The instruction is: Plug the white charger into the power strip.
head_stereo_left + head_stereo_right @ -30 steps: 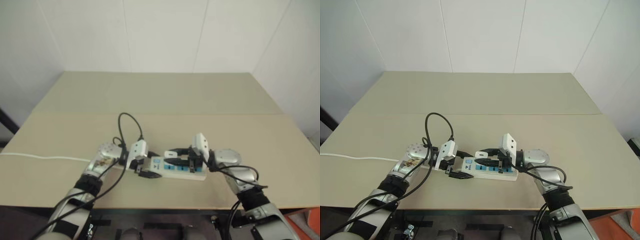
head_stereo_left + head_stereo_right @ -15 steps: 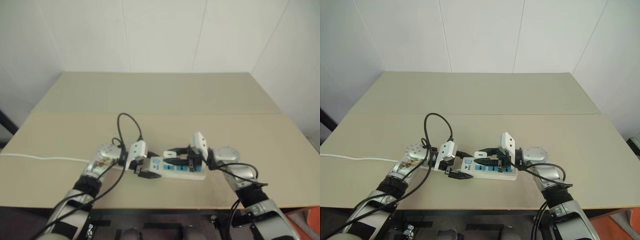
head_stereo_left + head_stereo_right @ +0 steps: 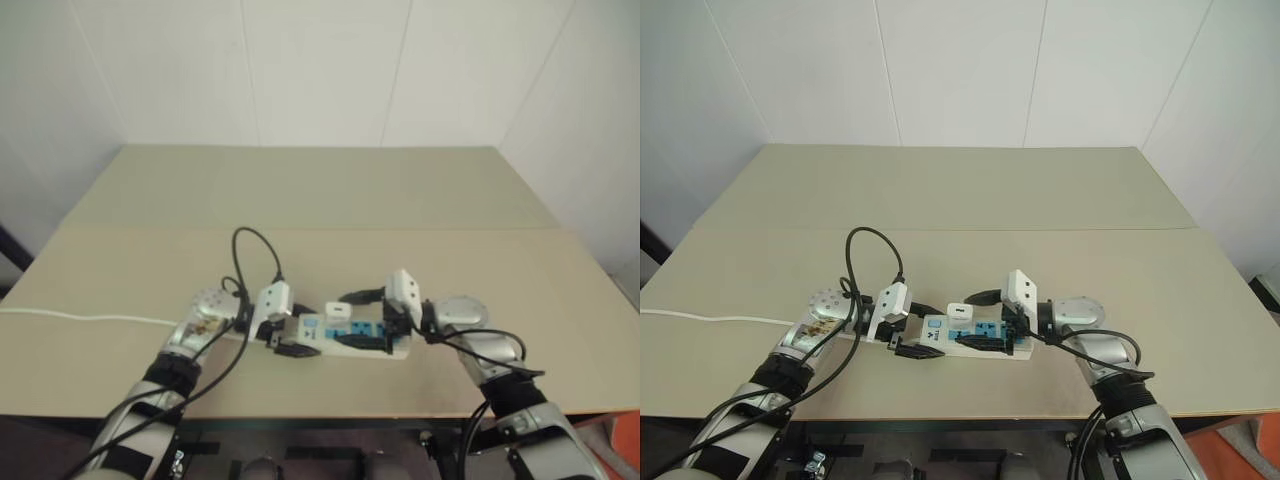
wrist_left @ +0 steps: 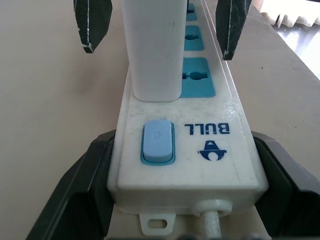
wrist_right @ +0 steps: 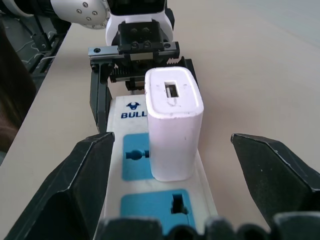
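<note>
The power strip (image 3: 992, 343) lies flat near the table's front edge, its switch end toward my left arm. My left gripper (image 3: 917, 332) is shut on that switch end, one finger (image 4: 75, 195) against each long side. The white charger (image 3: 959, 313) stands upright in the socket panel nearest the switch (image 4: 158, 142), seated on the strip (image 4: 215, 165). My right gripper (image 3: 968, 320) is open, its fingers (image 5: 82, 185) spread wide on either side of the charger (image 5: 174, 125) without touching it. Two blue sockets stay uncovered.
The strip's thin white cord (image 3: 710, 318) runs off over the table's left edge. A black cable loop (image 3: 875, 250) rises above my left wrist. The tan table (image 3: 960, 200) stretches far behind the strip to a white wall.
My right gripper has opened and let go of the charger, which stays standing in the strip. The left gripper and the strip have not moved.
</note>
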